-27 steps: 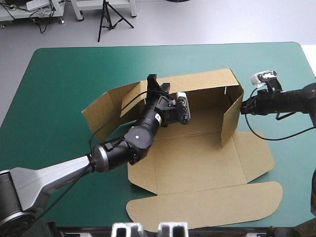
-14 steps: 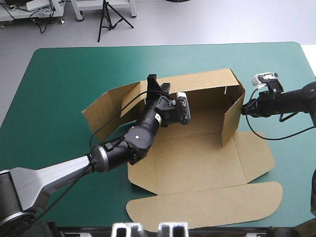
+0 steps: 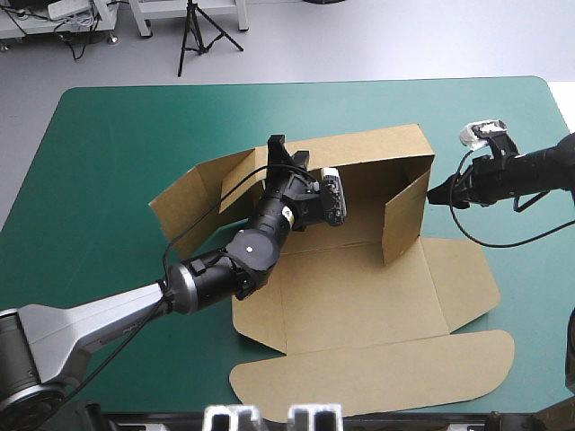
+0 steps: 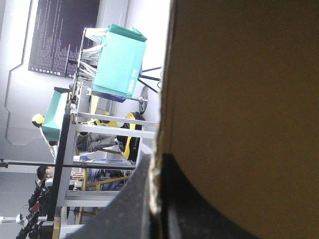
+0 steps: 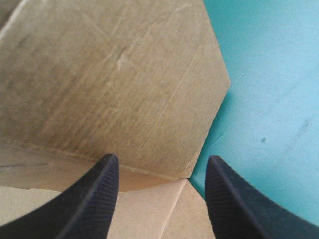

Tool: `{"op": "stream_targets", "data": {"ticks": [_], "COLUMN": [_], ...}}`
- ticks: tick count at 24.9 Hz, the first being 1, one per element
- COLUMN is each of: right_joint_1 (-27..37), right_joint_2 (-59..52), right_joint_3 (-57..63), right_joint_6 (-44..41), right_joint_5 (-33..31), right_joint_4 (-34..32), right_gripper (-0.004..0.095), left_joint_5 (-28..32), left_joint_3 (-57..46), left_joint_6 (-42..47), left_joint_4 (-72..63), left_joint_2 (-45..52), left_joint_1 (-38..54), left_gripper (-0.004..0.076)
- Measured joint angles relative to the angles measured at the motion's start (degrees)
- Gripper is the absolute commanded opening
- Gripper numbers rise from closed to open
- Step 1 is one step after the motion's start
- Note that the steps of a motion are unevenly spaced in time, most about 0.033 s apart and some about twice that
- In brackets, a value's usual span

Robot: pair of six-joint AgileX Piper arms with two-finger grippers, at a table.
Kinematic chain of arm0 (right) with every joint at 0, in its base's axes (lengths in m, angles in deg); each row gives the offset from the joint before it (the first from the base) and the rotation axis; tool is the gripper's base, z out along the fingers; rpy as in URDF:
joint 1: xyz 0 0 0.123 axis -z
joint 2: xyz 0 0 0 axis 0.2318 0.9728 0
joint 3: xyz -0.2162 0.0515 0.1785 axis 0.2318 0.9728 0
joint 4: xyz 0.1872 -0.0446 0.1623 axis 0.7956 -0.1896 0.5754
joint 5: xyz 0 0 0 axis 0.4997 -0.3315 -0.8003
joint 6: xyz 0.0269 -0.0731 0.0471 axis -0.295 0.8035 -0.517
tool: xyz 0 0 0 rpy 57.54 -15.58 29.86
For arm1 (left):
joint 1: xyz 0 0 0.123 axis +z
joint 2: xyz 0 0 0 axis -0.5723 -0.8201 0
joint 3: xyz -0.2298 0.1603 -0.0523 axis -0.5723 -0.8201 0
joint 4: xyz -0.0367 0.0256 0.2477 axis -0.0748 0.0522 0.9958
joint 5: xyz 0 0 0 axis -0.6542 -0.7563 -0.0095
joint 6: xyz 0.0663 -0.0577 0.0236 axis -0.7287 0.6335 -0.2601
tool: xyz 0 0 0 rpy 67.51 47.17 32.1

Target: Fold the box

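Box (image 3: 359, 287) sits mid-frame on the teal-green cover (image 3: 108, 144), with its back and right walls raised and its lid flat toward the bottom edge. The left gripper (image 3: 287, 154) pinches the back wall left of centre. The right gripper (image 3: 436, 194), fingers apart, faces the right wall's outside.

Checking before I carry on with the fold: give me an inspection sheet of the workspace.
Surface: teal-green cover, flat.
Job's things: box part folded; back wall up, right flap up and turned inward, left flap half raised, lid flat.
Clutter: nothing seen.
Grippers: left gripper shut on the back wall's top edge; right gripper open, facing the right flap's outer side.
Cables: black ones along both arms.
Surroundings: grey floor, black tripod and white shelving beyond the table.
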Motion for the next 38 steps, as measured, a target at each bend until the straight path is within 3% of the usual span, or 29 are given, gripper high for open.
{"op": "stream_targets", "data": {"ticks": [10,13,22,31,38], "right_joint_1": [-4.71,-6.08,-6.45,-6.45,-6.45], "right_joint_2": [-0.77,-1.42,-1.58,-1.15,4.31], "right_joint_3": [0.0,0.0,0.0,0.0,0.0], "right_joint_6": [-5.01,-4.21,6.63,12.41,19.15], "right_joint_5": [-1.32,-1.45,-1.64,5.96,6.99], "right_joint_4": [-9.76,-10.08,-4.35,0.03,6.02], "right_gripper": [0.0486,0.0486,0.0486,0.0486,0.0486], "left_joint_5": [-0.11,-0.11,-0.06,-0.12,1.64], "left_joint_3": [0.0,0.0,0.0,0.0,0.0], "left_joint_6": [-0.46,-0.48,-0.63,-0.63,-1.27], "left_joint_4": [-0.05,-0.05,-0.05,0.0,-0.01], "left_joint_2": [0.0,0.0,0.0,0.0,0.0], "left_joint_1": [0.0,0.0,0.0,0.0,0.09], "left_gripper": [-0.0009,-0.0009,-0.0009,-0.0009,-0.0009]}}
